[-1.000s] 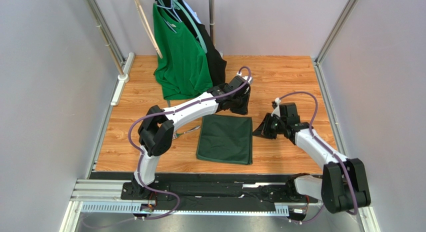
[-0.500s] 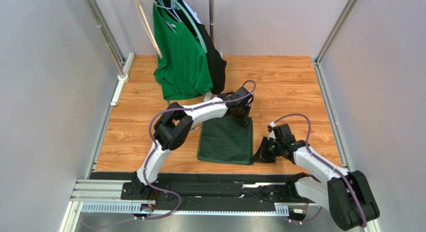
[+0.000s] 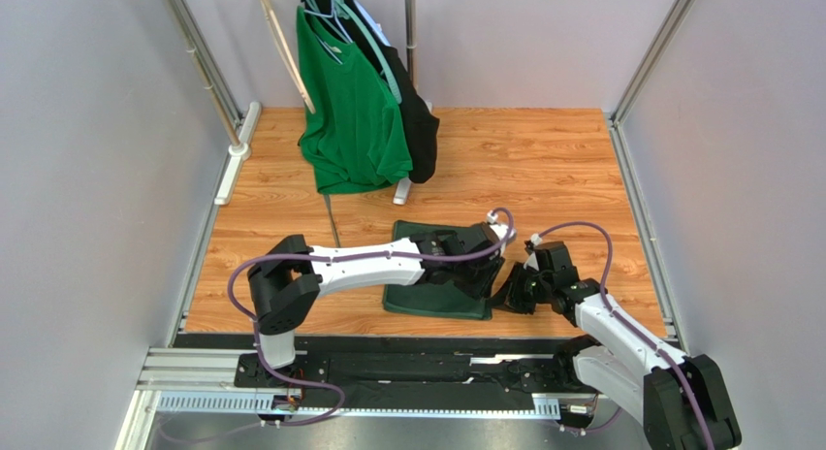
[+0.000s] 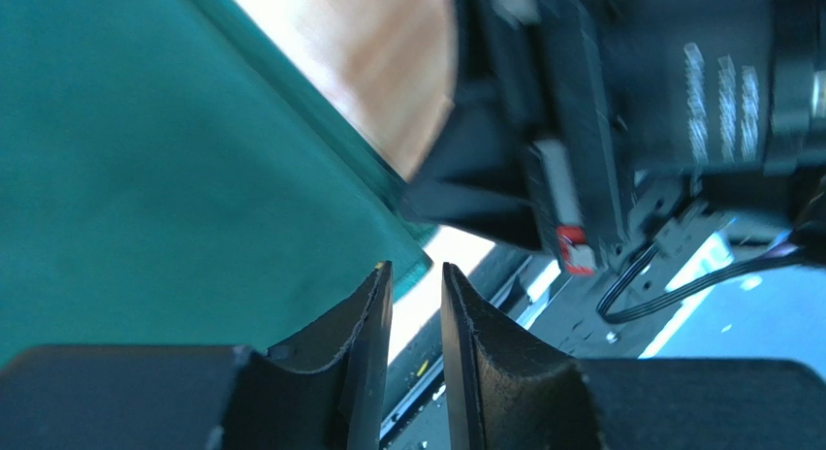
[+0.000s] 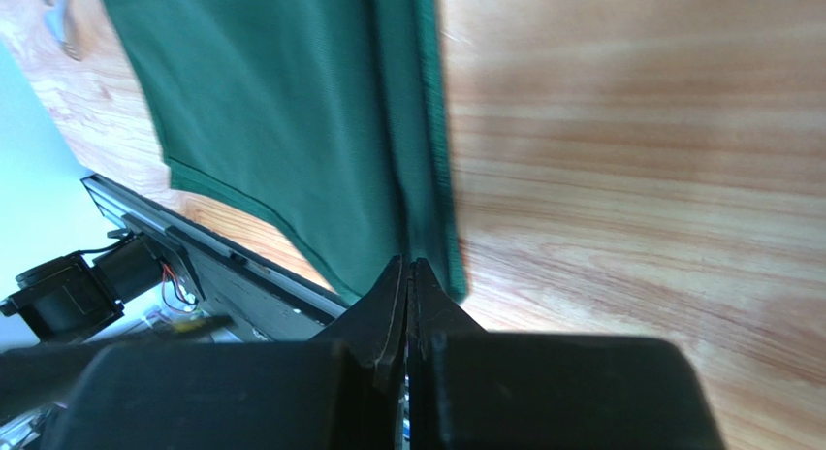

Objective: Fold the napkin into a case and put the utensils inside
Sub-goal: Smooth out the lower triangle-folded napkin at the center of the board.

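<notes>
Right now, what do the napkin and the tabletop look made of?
Napkin: soft woven cloth, matte dark green; it lies limp in flat folded layers with a hemmed edge.
Tabletop: wood or wood-look laminate, slight sheen; grain lines show, but which it is stays unclear.

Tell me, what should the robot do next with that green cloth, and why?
Probably lower the left hand onto the near right corner of the napkin and close: it hangs slightly open at that corner, gripping nothing, while the right hand is shut at the same edge.

dark green napkin (image 3: 431,300), folded into rectangle, lying flat
</notes>
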`<state>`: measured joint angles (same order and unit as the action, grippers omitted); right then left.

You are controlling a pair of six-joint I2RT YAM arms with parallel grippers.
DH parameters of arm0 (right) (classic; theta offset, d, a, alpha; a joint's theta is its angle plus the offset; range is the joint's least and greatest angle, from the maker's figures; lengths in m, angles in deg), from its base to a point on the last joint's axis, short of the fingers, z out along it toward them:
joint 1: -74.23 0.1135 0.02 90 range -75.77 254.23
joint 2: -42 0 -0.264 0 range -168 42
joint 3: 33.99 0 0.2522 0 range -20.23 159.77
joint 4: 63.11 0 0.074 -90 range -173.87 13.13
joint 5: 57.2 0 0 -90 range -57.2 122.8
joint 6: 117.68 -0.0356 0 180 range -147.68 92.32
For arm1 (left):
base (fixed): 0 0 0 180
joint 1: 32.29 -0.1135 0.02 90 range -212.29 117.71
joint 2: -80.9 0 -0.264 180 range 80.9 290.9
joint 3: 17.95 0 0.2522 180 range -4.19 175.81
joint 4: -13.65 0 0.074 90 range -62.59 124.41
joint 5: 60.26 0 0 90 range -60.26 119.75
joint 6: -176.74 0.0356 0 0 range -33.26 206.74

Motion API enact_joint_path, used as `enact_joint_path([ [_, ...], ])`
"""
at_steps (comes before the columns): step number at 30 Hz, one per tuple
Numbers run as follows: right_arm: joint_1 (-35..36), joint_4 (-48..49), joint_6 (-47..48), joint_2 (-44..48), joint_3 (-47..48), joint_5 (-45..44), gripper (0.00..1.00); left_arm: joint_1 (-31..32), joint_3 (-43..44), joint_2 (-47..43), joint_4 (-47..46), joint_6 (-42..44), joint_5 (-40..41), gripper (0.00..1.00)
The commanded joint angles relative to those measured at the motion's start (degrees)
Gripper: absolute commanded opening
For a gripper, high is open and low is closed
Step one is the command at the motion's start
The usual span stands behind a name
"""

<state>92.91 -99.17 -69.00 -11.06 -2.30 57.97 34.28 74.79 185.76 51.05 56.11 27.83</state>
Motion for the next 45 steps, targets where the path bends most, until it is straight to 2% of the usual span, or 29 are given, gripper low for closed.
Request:
enact_joint_path([
  [1, -0.22, 5.34, -1.83, -1.96, -2.37, 1.82, 0.0, 1.9, -0.59, 2.45, -0.7, 2.16, 3.49, 0.37],
  [5, -0.22, 5.17, -2.45, -1.17, -3.52, 0.94, 0.0, 3.48, 1.26, 5.79, 2.02, 0.49, 6.22, 0.39],
  [6, -0.31, 5.25, -2.62, -1.17, -3.78, 0.94, 0.0, 3.83, 1.53, 6.14, 2.29, -0.21, 6.65, 0.47],
  [17, -0.22, 4.73, -2.8, 0.24, -4.92, 0.15, 0.0, 4.36, 3.02, 9.57, 2.38, -3.47, 4.11, 0.51],
  [20, -0.22, 4.55, -2.8, 0.41, -5.1, 0.14, 0.0, 4.45, 1.8, 8.7, 0.97, -4.26, 3.49, 0.55],
  [21, -0.13, 4.46, -2.71, 0.5, -5.01, 0.23, 0.0, 4.45, 1.53, 8.61, 0.71, -4.52, 3.58, 0.59],
  [29, -0.22, 3.67, -2.8, 1.29, -5.1, 0.14, 0.0, 4.45, 1.0, 9.75, -0.88, -6.19, 1.29, 0.59],
  [32, -0.22, 3.32, -2.8, 1.55, -5.01, -0.03, 0.0, 4.45, 1.88, 11.07, 0.44, -6.19, 1.74, 0.56],
  [38, -0.22, 3.41, -2.97, 1.2, -5.36, 0.06, 0.0, 4.45, 2.84, 11.68, 1.06, -5.58, 1.82, 0.41],
  [42, -0.22, 3.32, -3.15, 1.47, -5.28, -0.29, 0.0, 4.45, 3.2, 10.55, 0.62, -5.4, 1.82, 0.13],
  [45, -0.22, 3.06, -3.5, 1.73, -5.36, -0.65, 0.0, 4.45, 4.07, 9.31, 0.36, -5.58, 1.65, 0.1],
])
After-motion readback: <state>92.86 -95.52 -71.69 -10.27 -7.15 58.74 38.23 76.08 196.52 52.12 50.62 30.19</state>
